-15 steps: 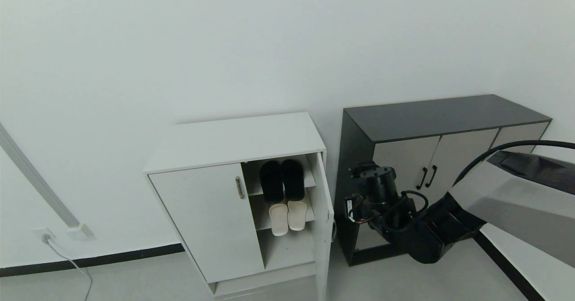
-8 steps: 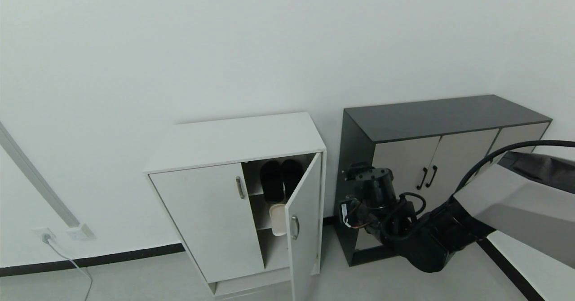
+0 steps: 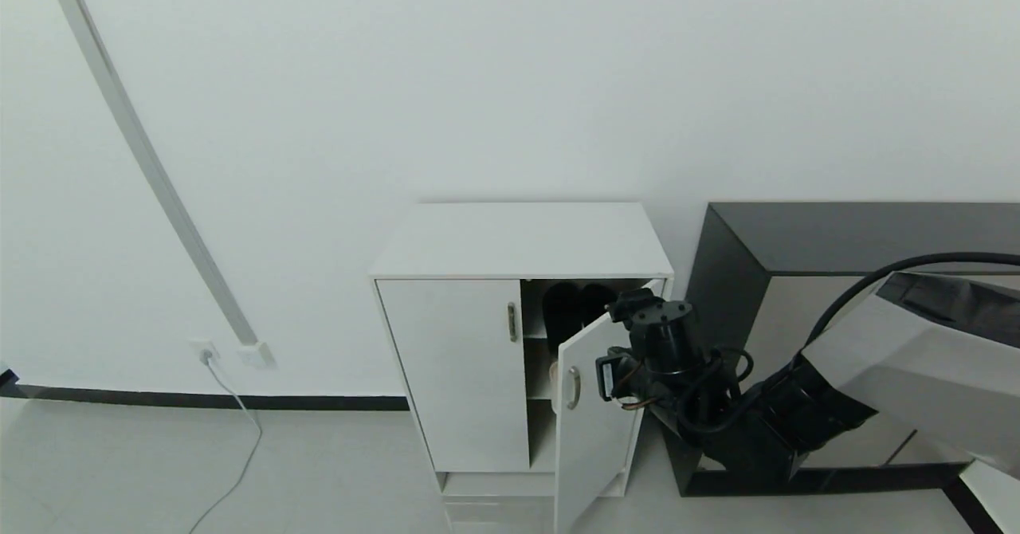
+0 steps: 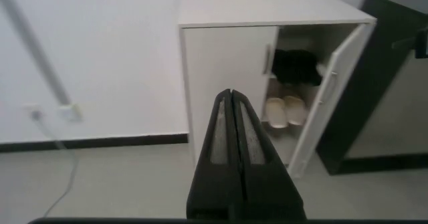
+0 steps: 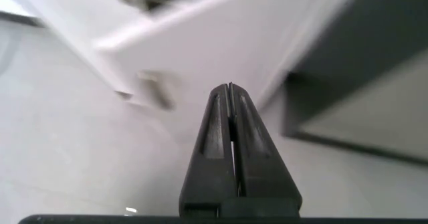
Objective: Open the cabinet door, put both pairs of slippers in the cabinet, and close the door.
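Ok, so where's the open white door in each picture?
Head view: the open door is low in the middle, just left of the dark cabinet.
Left wrist view: the door stands between the beige slippers and the dark cabinet.
Right wrist view: the door is the big white panel, with the dark cabinet beside it.
Shared landmark: the dark cabinet.

Matt white board, brushed metal, dull black plastic.
The white cabinet (image 3: 518,239) and its open door (image 3: 594,438) look like smooth, matt laminated board, and the door handle (image 3: 572,387) is pale brushed metal. The black slippers (image 4: 294,67) look soft and matt, the cream slippers (image 4: 284,110) smooth like moulded foam. The dark cabinet (image 3: 861,235) has a faint sheen on top. The grey floor (image 3: 319,470) is smooth and lightly glossy.
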`<state>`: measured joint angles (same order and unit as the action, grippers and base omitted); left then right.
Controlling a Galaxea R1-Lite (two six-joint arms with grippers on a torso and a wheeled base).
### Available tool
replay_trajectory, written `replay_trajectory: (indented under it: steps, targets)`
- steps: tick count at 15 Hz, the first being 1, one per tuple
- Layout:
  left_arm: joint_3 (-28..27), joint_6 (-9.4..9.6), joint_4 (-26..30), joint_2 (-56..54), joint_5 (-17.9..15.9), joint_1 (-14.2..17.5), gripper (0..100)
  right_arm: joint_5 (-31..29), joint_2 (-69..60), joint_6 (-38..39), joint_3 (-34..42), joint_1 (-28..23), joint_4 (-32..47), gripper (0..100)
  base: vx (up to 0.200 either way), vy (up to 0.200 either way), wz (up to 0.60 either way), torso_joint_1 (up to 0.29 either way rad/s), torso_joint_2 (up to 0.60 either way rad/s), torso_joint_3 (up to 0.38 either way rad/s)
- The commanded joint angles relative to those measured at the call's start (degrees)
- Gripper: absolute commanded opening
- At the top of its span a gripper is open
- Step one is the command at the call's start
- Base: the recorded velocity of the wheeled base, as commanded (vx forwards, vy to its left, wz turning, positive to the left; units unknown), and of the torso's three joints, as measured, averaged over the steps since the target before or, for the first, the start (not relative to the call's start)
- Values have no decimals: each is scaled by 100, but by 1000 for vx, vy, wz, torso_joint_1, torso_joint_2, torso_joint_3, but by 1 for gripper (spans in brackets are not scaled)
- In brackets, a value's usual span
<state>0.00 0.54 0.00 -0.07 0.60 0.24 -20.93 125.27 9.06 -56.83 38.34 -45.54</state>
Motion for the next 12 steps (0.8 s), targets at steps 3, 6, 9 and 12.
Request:
replay_trajectory:
  steps: [3, 6, 9, 12]
  targets:
    - [0, -1, 0, 7, 2, 2, 0, 19, -55, -80, 331, -28, -367, 0, 0, 0, 0, 0, 0, 0]
    - [0, -1, 0, 7, -7, 2, 0, 537, -319, -299, 1262, -2, -912, 0, 0, 0, 0, 0, 0, 0]
    - [0, 8, 9, 7, -7, 2, 0, 863, -266, -299, 1693, -72, -1194, 0, 200, 0, 0, -1, 1, 1]
    - [0, 17, 9, 7, -7, 2, 0, 863, -134, -299, 1842, -90, -1422, 0, 200, 0, 0, -4, -2, 5]
